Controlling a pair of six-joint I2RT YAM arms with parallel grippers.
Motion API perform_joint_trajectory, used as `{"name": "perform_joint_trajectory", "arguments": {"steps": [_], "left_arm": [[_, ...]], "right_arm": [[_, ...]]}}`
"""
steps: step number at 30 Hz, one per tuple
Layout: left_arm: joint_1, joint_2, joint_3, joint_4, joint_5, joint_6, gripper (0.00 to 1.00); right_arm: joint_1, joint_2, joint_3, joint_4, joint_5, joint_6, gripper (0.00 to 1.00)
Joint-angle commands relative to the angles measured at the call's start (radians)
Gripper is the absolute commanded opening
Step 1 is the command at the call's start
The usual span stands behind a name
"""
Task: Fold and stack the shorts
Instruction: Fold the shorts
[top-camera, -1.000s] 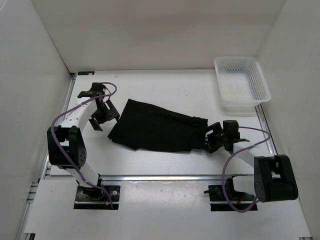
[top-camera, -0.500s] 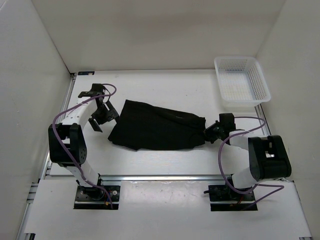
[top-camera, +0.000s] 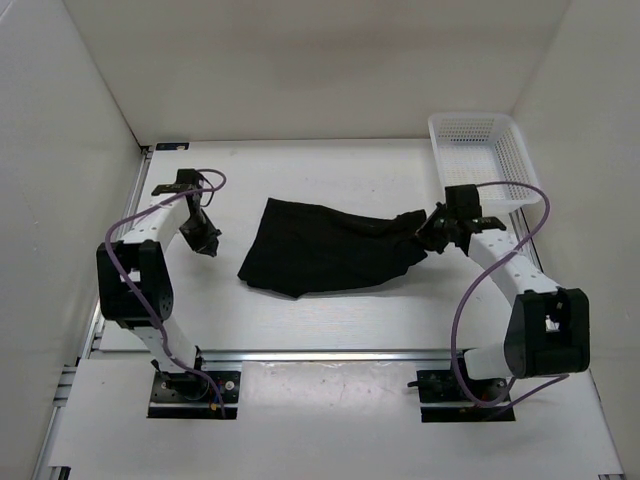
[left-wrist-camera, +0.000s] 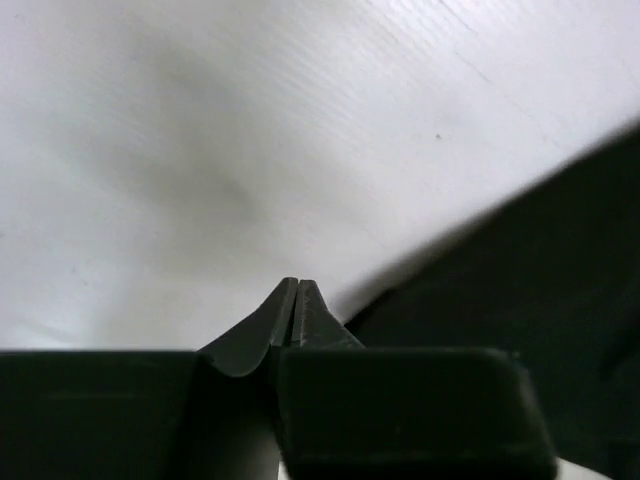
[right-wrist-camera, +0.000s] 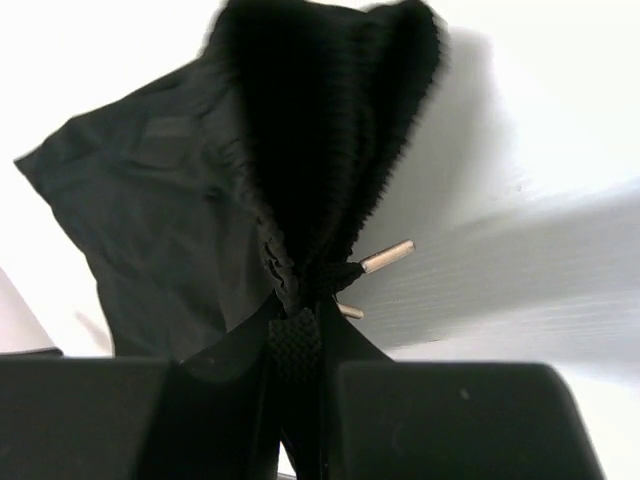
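The top camera sits high above and behind the arm bases (top-camera: 190, 385) and looks down and forward over the whole worktop (top-camera: 330, 170), far enough off to take in the shorts (top-camera: 320, 255) from end to end. The left wrist camera rides just behind the left jaws and looks along them from very near the worktop (left-wrist-camera: 250, 150), catching only an edge of the shorts (left-wrist-camera: 540, 280) at its right side. The right wrist camera looks likewise past the right jaws, close on the bunched end of the shorts (right-wrist-camera: 190, 190), so the shorts are the part all three views share.
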Motion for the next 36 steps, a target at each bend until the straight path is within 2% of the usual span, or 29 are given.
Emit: {"name": "perform_joint_trajectory", "arguments": {"steps": [1, 8, 12, 15, 18, 22, 26, 30, 35, 36], "left_arm": [[-0.009, 0.054, -0.004, 0.047, 0.031, 0.000, 0.10], [-0.130, 0.190, 0.068, 0.095, 0.097, -0.029, 0.10], [-0.200, 0.234, 0.124, 0.095, 0.137, -0.029, 0.10], [-0.236, 0.248, 0.111, 0.106, 0.148, -0.050, 0.10], [-0.245, 0.248, 0.082, 0.116, 0.166, -0.059, 0.10], [-0.245, 0.228, 0.039, 0.135, 0.157, -0.070, 0.10], [-0.245, 0.208, 0.019, 0.135, 0.157, -0.070, 0.10], [-0.245, 0.187, 0.019, 0.135, 0.157, -0.079, 0.10], [-0.224, 0.148, 0.000, 0.135, 0.166, -0.098, 0.10], [-0.215, 0.136, -0.010, 0.135, 0.188, -0.098, 0.16]], "right_arm": [[0.036, -0.043, 0.111, -0.151, 0.070, -0.139, 0.00], [0.153, -0.011, 0.321, -0.268, 0.177, -0.242, 0.00], [0.265, 0.075, 0.451, -0.326, 0.217, -0.276, 0.00], [0.362, 0.159, 0.592, -0.374, 0.258, -0.305, 0.00], [0.454, 0.259, 0.715, -0.415, 0.258, -0.317, 0.00], [0.558, 0.409, 0.963, -0.477, 0.289, -0.308, 0.00], [0.642, 0.610, 1.156, -0.515, 0.289, -0.299, 0.00], [0.687, 0.741, 1.293, -0.527, 0.300, -0.288, 0.00], [0.698, 0.851, 1.366, -0.537, 0.289, -0.270, 0.00], [0.698, 0.860, 1.375, -0.537, 0.289, -0.270, 0.00]]}}
